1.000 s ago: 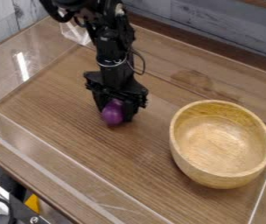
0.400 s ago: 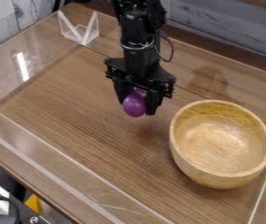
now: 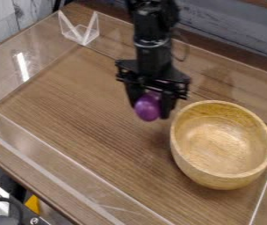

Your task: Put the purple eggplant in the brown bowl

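The purple eggplant [image 3: 147, 108] hangs above the wooden tabletop, clamped between the black fingers of my gripper [image 3: 150, 101], which points straight down. It is clear of the table surface. The brown bowl [image 3: 223, 143], a wide light wooden bowl with a thick rim, sits on the table to the right and holds nothing. The eggplant is just left of the bowl's far-left rim, outside it. The arm rises from the gripper toward the top of the view.
A clear plastic wall [image 3: 54, 189] fences the wooden table along the front and left. A small clear triangular stand [image 3: 80, 26] sits at the back left. Grey planks form the backdrop at the top right.
The gripper has lifted the eggplant off the table and carried it to the right, from mid-table to just beside the bowl's left rim.
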Controlling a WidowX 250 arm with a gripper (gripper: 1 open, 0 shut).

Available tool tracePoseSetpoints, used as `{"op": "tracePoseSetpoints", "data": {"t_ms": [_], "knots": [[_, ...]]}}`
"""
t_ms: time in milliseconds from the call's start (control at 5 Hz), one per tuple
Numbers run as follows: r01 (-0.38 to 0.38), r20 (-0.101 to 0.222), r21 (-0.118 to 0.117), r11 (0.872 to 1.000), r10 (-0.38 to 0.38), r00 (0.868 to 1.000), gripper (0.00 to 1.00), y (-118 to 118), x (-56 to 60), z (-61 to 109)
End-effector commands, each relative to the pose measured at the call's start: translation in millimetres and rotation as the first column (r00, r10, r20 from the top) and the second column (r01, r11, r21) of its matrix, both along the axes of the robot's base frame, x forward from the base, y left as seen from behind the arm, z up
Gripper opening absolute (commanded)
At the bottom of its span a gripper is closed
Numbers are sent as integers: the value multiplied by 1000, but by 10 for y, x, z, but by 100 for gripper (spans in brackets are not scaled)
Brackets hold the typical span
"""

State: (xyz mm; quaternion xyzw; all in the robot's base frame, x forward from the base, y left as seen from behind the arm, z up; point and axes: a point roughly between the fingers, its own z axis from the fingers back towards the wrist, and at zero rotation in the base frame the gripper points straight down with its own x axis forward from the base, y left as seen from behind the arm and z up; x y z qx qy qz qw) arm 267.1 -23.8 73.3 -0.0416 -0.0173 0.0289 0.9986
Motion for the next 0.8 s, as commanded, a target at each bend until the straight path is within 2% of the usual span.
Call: {"op": "tracePoseSetpoints", "data": {"t_ms": [0, 200, 400, 600], "knots": [[37, 62, -19, 999, -35, 997, 0, -387, 91, 187], [160, 56, -31, 987, -158, 986, 0, -676, -17, 154], [259, 56, -43, 965, -256, 965, 0, -857, -134, 114], [322, 63, -46, 946, -319, 946, 0, -897, -218, 51]]}}
